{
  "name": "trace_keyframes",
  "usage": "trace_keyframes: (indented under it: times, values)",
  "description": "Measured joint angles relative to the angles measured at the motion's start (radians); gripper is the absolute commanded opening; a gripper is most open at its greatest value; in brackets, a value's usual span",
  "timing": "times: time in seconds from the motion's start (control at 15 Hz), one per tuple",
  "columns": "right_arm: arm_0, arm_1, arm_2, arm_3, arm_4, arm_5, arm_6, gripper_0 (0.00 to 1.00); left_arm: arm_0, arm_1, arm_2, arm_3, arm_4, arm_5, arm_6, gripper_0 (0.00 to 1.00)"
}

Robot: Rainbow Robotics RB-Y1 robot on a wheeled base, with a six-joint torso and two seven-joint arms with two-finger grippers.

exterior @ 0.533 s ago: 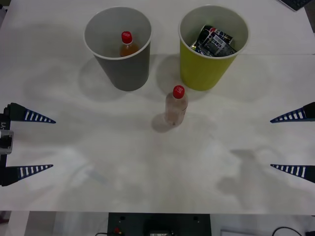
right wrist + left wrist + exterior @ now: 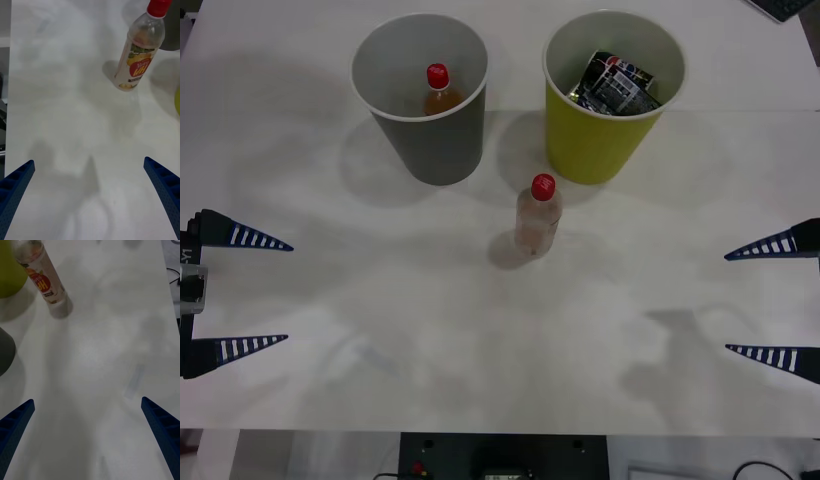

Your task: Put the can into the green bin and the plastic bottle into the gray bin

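The clear plastic bottle (image 2: 537, 214) with a red cap stands upright mid-table, just in front of the two bins; its label shows in the right wrist view (image 2: 139, 56) and the left wrist view (image 2: 47, 282). The crushed dark can (image 2: 616, 84) lies inside the green bin (image 2: 605, 148). The gray bin (image 2: 438, 140) holds a red-capped bottle of orange liquid (image 2: 440, 92). My left gripper (image 2: 240, 292) is open at the table's left edge. My right gripper (image 2: 772, 300) is open at the right edge. Both are far from the bottle.
The white table (image 2: 480, 340) spreads wide and bare between the grippers and in front of the bottle. Its front edge runs along the bottom of the front view. A dark object (image 2: 785, 8) sits at the far right corner.
My right gripper has shifted slightly inward. Bottle, bins and left gripper are unmoved.
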Motion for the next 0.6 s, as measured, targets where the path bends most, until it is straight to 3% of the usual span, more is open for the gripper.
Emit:
trace_keyframes:
  times: [0.6]
  values:
    - [-0.005,0.072,0.004,0.039,-0.003,0.035,0.058,1.0,0.0,0.0,0.0,0.0,0.0,0.0,0.0,0.98]
